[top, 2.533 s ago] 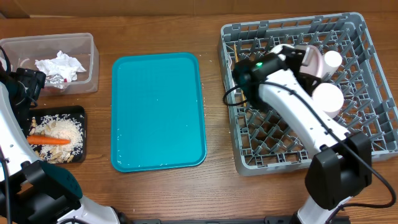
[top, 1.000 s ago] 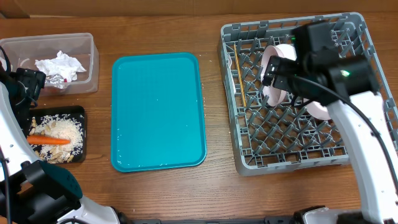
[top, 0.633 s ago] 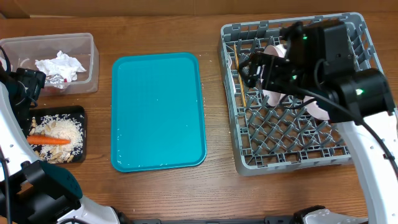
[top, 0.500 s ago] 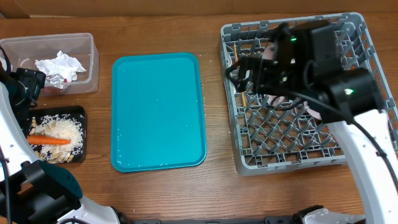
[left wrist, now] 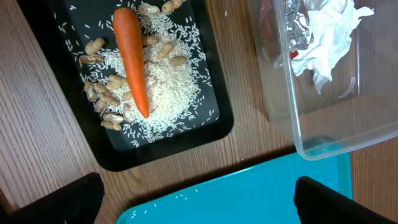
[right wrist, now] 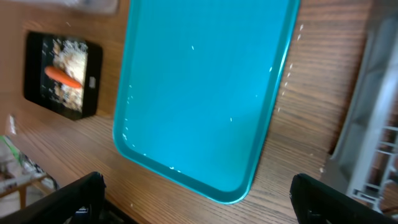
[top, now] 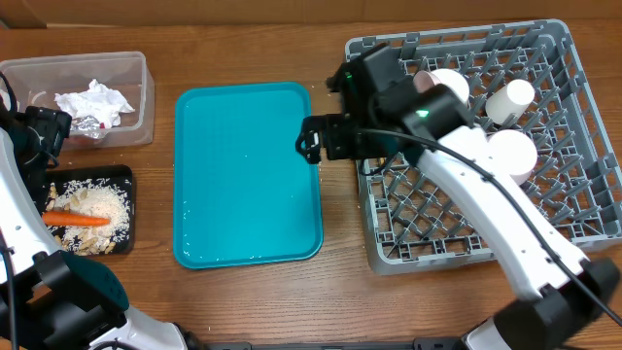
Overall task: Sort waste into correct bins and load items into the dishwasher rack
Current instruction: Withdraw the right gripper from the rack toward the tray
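Hovering agape, right claw overhangs teal tray.

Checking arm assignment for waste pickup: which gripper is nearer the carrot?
Left. The left gripper is open right by the black tray holding the carrot. The right gripper, open too, is across the teal tray at its right edge, by the rack.

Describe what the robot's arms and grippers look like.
Both arms have smooth white link shells joined by black joint housings. The right arm carries a thin black cable along its link and a small green light near the wrist. The right gripper and left gripper are blocky matte black.
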`<state>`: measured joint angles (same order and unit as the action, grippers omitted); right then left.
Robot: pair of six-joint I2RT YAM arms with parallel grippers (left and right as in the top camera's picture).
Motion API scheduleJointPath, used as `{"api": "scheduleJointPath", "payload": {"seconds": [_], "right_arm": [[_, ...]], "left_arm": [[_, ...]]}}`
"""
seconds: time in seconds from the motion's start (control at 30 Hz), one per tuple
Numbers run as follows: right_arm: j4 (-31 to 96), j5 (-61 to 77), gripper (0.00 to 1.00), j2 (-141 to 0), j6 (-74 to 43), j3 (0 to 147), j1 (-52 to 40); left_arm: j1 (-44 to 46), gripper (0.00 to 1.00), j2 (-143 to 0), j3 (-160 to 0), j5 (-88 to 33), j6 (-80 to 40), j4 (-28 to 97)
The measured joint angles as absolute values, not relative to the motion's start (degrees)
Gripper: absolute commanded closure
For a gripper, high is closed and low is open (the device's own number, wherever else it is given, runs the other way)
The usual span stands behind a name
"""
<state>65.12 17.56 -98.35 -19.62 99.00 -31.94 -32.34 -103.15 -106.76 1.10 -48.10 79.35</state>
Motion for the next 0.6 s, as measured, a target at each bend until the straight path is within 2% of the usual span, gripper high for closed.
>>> {"api": "scheduleJointPath", "payload": {"seconds": [0.6], "right_arm": [[61.3,-3.0,0.03,-108.4,-19.5,99.0,-33.0]], "left_arm": [[-32.3,0.00,-103.2,-106.8,1.1,-48.1,79.3]]}}
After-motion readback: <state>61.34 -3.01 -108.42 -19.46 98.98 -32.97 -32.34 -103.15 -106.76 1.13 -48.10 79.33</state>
